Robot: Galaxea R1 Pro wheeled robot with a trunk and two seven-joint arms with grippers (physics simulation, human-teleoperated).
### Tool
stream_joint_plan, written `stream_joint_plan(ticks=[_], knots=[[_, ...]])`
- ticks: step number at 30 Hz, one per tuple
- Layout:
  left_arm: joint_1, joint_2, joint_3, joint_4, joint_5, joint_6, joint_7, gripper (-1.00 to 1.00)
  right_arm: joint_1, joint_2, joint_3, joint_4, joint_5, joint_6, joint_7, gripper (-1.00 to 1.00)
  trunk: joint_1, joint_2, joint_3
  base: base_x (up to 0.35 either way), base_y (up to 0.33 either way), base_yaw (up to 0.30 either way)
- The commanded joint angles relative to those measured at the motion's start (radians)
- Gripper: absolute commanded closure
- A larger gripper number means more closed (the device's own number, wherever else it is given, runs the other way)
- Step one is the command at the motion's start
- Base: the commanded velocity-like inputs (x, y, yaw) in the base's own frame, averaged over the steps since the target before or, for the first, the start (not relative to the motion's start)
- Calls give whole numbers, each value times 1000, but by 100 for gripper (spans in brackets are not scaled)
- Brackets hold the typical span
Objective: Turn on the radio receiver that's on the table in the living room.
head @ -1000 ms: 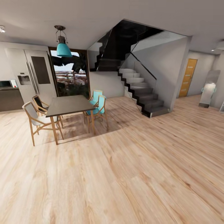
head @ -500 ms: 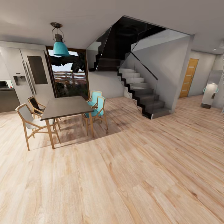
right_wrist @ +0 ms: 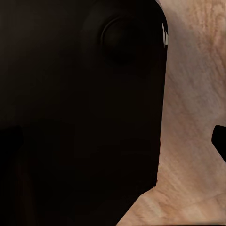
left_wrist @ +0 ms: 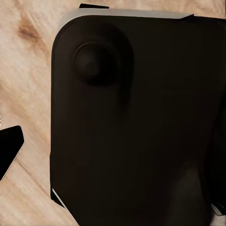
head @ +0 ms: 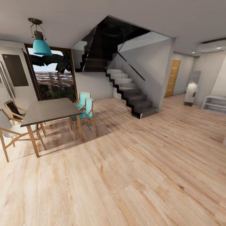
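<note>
Head view has swung rightward since a second ago: dining surface [head: 50, 110] and staircase [head: 130, 94] slid left, and a white shelf unit [head: 215, 105] appeared. I read that as my base turning to hunt the living room. No radio receiver visible yet. Whether my tools are wide or narrow, I cannot tell.

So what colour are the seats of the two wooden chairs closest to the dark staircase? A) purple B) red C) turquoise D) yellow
C: in the head view the two wooden chairs between the grey dining table and the dark staircase have turquoise seats and backs, matching the turquoise hanging lamp.
</note>
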Motion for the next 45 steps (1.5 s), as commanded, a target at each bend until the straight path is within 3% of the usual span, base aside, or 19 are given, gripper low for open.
stream_joint_plan(ticks=[1, 45], knots=[[0, 0, 0, 0, 0, 0, 0, -100, 0, 0, 0, 0, 0, 0, 0, -100, 0, 0, 0, 0, 0, -282], [0, -2, 0, 0, -1, 0, 0, -100, 0, 0, 0, 0, 0, 0, 0, -100, 0, 0, 0, 0, 0, -282]])
